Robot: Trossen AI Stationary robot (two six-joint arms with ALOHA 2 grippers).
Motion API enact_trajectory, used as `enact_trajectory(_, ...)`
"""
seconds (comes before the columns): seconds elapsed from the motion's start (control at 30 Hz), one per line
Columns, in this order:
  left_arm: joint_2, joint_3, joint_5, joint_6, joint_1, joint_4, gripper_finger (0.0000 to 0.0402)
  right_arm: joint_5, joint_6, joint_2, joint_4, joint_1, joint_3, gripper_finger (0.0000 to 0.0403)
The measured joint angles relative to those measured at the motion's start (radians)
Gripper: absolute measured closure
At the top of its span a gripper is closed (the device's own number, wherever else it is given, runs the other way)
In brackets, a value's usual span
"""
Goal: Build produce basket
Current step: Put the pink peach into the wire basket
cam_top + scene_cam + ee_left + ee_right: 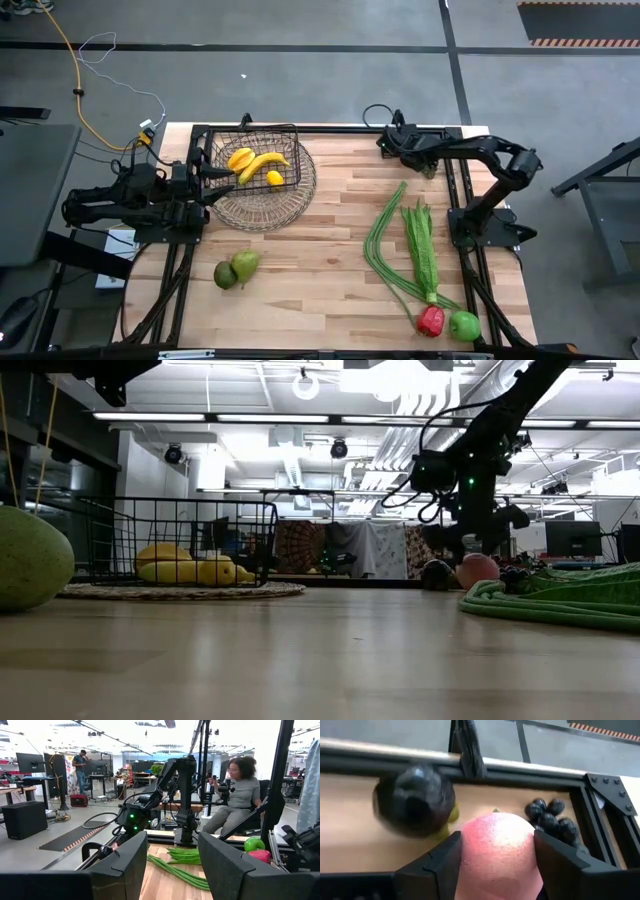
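Observation:
The dark wire basket (262,178) stands on a round woven mat at the far left and holds a yellow banana, a star fruit and a lemon (274,178). My left gripper (213,183) waits open beside the basket's left side, with nothing between its fingers (125,865). My right gripper (497,852) is at the table's far edge, right of the middle, around a pink peach (499,851); the low view also shows the peach (478,569). Dark grapes (551,819) and a dark round fruit (415,802) lie just beyond it. My right gripper has the peach between its two fingers, one on each of its opposite sides (466,851). The fingers slant down at it from above and from the table's right. The peach's bottom rests on the table (478,586).
A dark green avocado and a green pear lie near the front left. Long green beans (385,240) and leafy greens (421,250) stretch along the right, ending at a red pepper (431,320) and a green apple (464,325). A black frame rail (530,772) runs behind the peach.

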Motion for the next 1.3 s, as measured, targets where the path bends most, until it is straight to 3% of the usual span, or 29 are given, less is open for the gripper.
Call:
enact_trajectory(0.63, 0.000, 0.000, 0.000, 0.000, 0.000, -0.001, 0.0236, 0.071, -0.007, -0.186, -0.068, 0.085, 0.000, 0.0197)
enact_trajectory(1.3, 0.000, 0.000, -0.001, 0.000, 0.000, -0.002, 0.0236, 0.153, -0.071, -0.439, -0.058, 0.283, 0.002, 0.0197)
